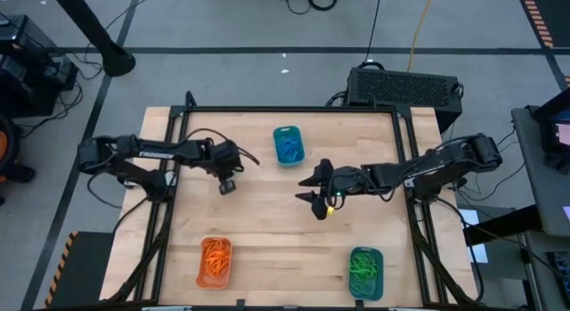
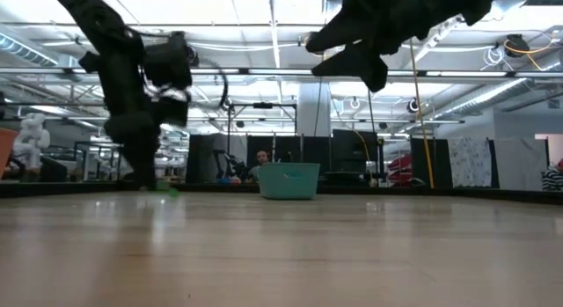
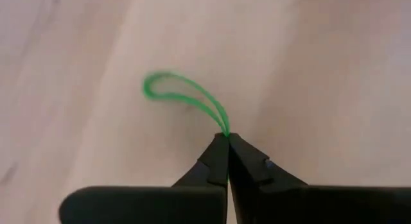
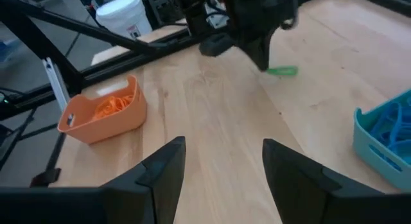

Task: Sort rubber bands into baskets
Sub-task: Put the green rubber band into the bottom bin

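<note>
A green rubber band [image 3: 183, 95] lies on the wooden table at the left, and my left gripper [image 3: 226, 139] [image 1: 227, 186] is shut on one end of it. The right wrist view shows the same band [image 4: 282, 71] sticking out beside the left arm's fingers. My right gripper [image 1: 310, 192] [image 4: 223, 147] hangs open above the table's middle with nothing between its fingers. Three baskets stand on the table. A teal one [image 1: 288, 144] at the far middle holds blue bands. An orange one [image 1: 215, 262] at the near left holds orange bands. A teal one [image 1: 365, 273] at the near right holds green bands. My left gripper pinches the near end of the green band's loop [image 3: 223, 129] between its two fingertips. The fingers come steeply from above, slanting down. The rest of the loop [image 3: 157, 86] reaches out past the fingertips over the table; whether it still touches the wood, I cannot tell.
A black frame [image 1: 294, 109] runs around the tabletop's far and side edges. Bare wood [image 1: 285, 240] lies between the baskets. Beyond the far edge stands a black box [image 1: 405, 86] with cables. In the low view a person [image 2: 261, 160] shows far behind the teal basket [image 2: 288, 179].
</note>
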{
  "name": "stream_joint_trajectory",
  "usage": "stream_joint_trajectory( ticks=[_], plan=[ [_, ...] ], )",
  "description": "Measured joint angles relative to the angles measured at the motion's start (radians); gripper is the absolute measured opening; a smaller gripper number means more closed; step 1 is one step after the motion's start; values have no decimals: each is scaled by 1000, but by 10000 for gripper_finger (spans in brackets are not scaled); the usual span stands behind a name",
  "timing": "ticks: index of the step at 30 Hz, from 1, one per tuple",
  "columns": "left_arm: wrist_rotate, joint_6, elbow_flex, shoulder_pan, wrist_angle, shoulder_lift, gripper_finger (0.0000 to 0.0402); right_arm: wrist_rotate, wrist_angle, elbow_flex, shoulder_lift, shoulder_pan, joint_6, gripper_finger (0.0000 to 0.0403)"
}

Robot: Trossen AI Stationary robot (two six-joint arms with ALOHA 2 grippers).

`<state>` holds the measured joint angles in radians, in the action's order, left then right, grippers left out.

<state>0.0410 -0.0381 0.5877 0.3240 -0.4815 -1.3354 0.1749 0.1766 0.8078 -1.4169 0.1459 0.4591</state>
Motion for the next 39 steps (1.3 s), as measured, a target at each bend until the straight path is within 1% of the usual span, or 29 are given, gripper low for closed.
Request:
stream_joint_trajectory(
  ticks=[2,4,9,11,13,16,18,21,24,27,30,35,39],
  plan=[
    [38,-20,1,-54,47,30,3,0,-29,0,22,0,0,199],
    [58,-60,1,-120,131,48,2,0,-78,0,45,0,0,199],
    [60,-130,3,-297,378,52,1,2,-206,0,92,-3,19,199],
    [47,-145,3,-369,509,22,1,-1,-264,0,112,-7,43,199],
    [22,-161,3,-432,624,-14,1,-29,-310,0,124,-11,70,199],
    [-5,-164,9,-513,833,-105,1,-69,-404,-1,145,-16,101,199],
    [-19,-157,41,-553,893,-182,1,-91,-433,0,153,-21,127,199],
    [-26,-116,153,-601,934,-317,1,-102,-517,0,167,-23,151,199],
    [-23,-45,310,-645,940,-464,0,-109,-601,0,176,-22,158,199],
    [-10,45,482,-673,889,-592,0,-181,-667,0,185,-22,159,199],
    [13,103,654,-674,814,-693,0,-275,-732,0,201,-22,173,199],
    [37,193,898,-672,802,-839,0,-418,-813,0,244,-20,262,199],
    [45,226,1083,-661,763,-962,0,-436,-911,0,290,-20,308,199]
  ],
)
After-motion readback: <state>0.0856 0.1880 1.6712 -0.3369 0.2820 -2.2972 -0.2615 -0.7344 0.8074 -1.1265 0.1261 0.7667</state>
